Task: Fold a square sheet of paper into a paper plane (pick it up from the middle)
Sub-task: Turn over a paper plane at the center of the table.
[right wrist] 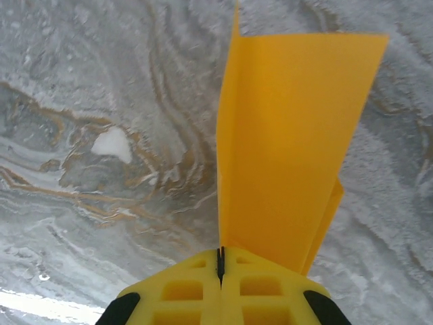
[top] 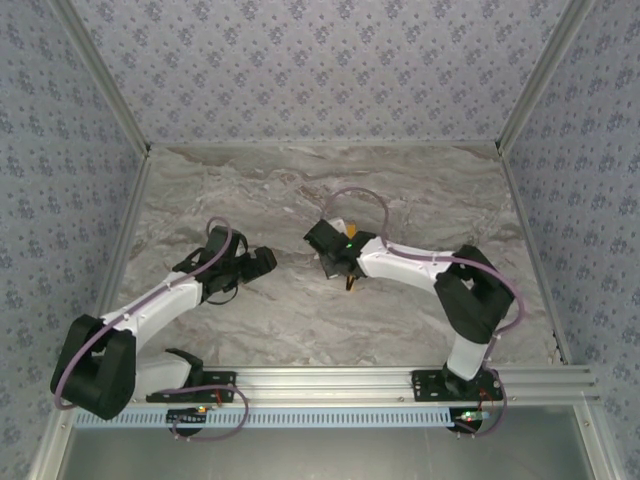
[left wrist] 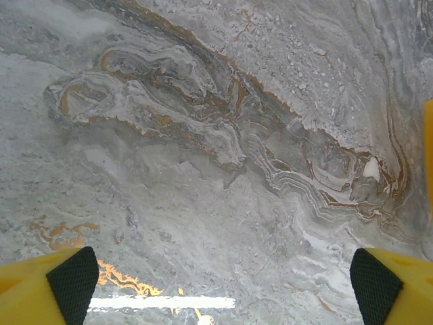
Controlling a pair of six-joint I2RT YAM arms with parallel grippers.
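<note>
The bright-orange sheet of paper (right wrist: 291,149) is folded into a long flat panel with a second layer showing behind its right edge. My right gripper (right wrist: 219,261) is shut on its near end, and the panel stretches away from the jaws above the marble table. From above, a small orange bit of the paper (top: 349,286) shows under the right gripper (top: 347,272) near the table's middle. My left gripper (top: 264,261) sits to the left of it, apart from the paper. The left gripper (left wrist: 223,288) stands open with bare table between its fingers. A strip of the paper (left wrist: 428,156) shows at that view's right edge.
The grey marble table (top: 300,190) is walled on three sides by patterned panels (top: 320,60). An aluminium rail (top: 400,378) runs along the near edge and carries both arm bases. Open tabletop lies behind and between the grippers.
</note>
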